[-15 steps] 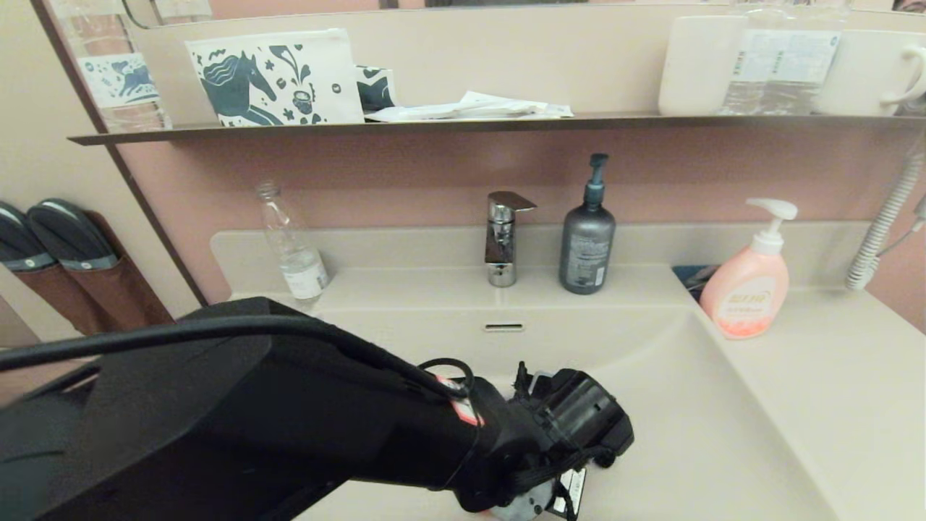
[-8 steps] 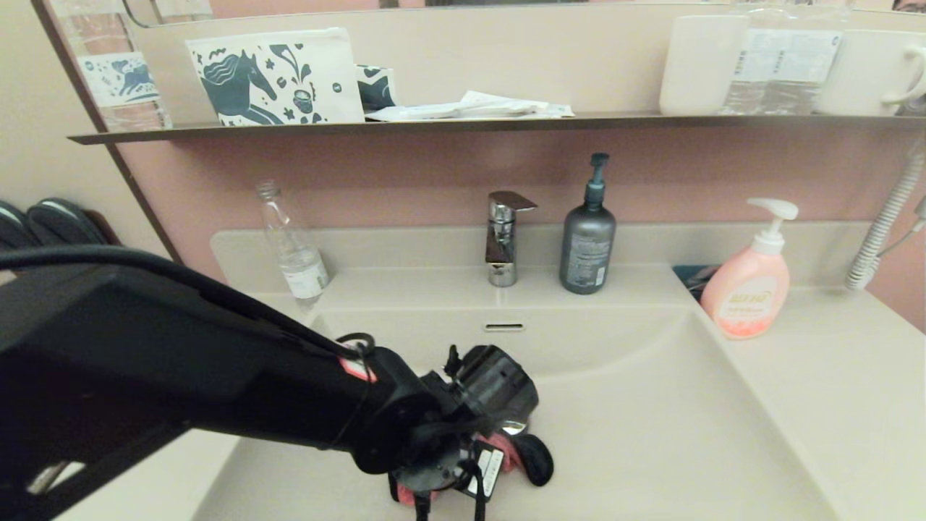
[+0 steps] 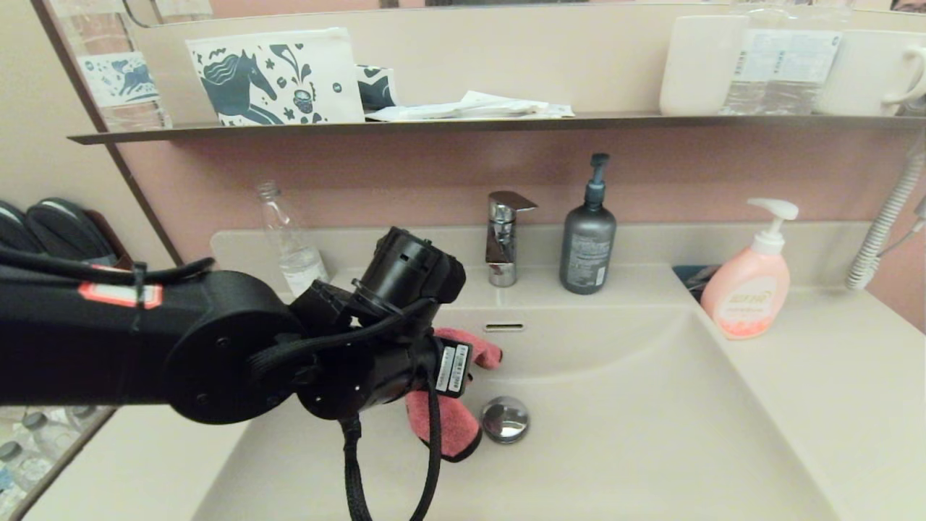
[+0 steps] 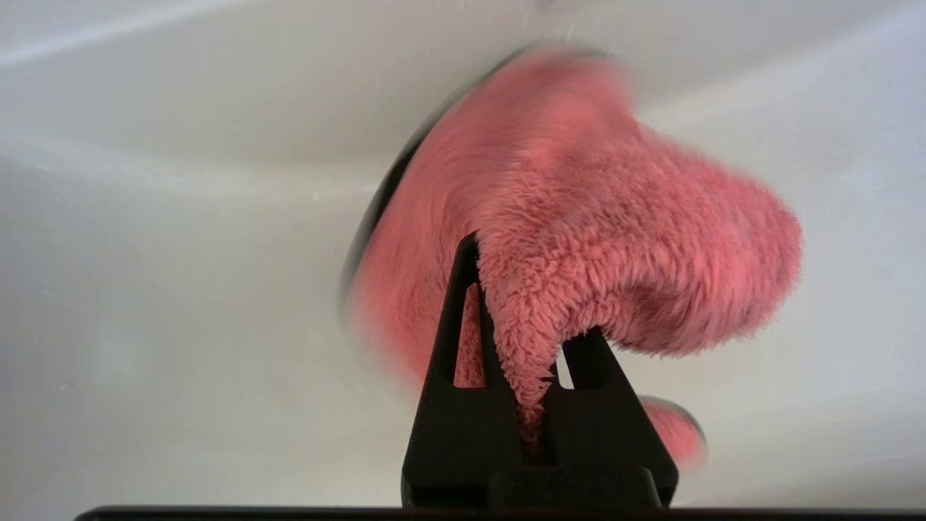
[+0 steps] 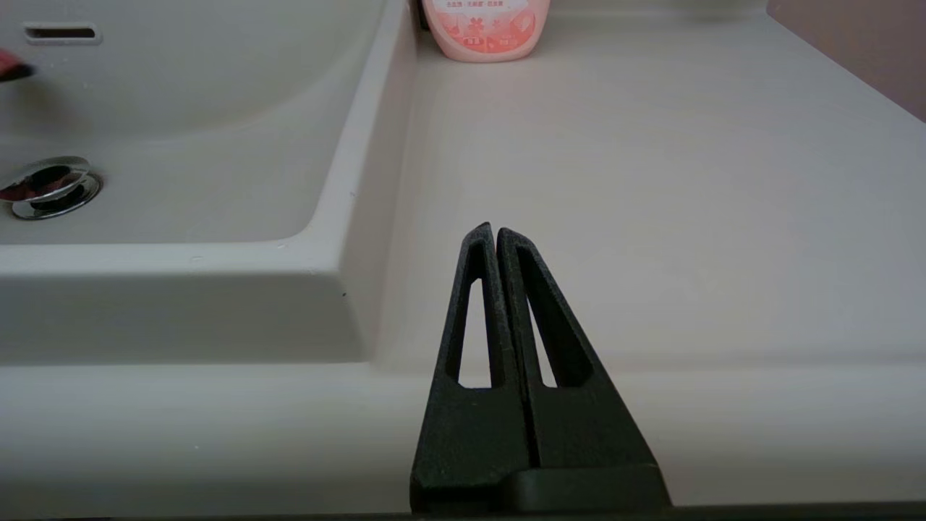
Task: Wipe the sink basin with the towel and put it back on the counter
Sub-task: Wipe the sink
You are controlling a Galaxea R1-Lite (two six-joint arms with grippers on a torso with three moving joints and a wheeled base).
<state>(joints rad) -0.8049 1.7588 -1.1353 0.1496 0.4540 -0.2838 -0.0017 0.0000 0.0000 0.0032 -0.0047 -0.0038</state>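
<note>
The coral-pink towel [image 3: 447,428] hangs bunched in my left gripper [image 4: 524,304], which is shut on a fold of it. The cloth hangs above the back-left part of the beige sink basin [image 3: 651,434], just left of the chrome drain plug [image 3: 505,418] and below the overflow slot [image 3: 503,327]. In the head view the black wrist hides the fingers. My right gripper [image 5: 493,231] is shut and empty, low over the counter [image 5: 651,181] to the right of the basin, near its front edge.
Along the back edge stand a chrome faucet [image 3: 503,239], a grey pump bottle [image 3: 587,239], a clear plastic bottle [image 3: 293,246] and a pink soap dispenser [image 3: 745,289]. A coiled cord [image 3: 882,224] hangs at the far right. A shelf [image 3: 506,124] runs above.
My left arm has swept from the basin's front towards its back left, lifting the towel. The drain plug, covered before, now shows.
</note>
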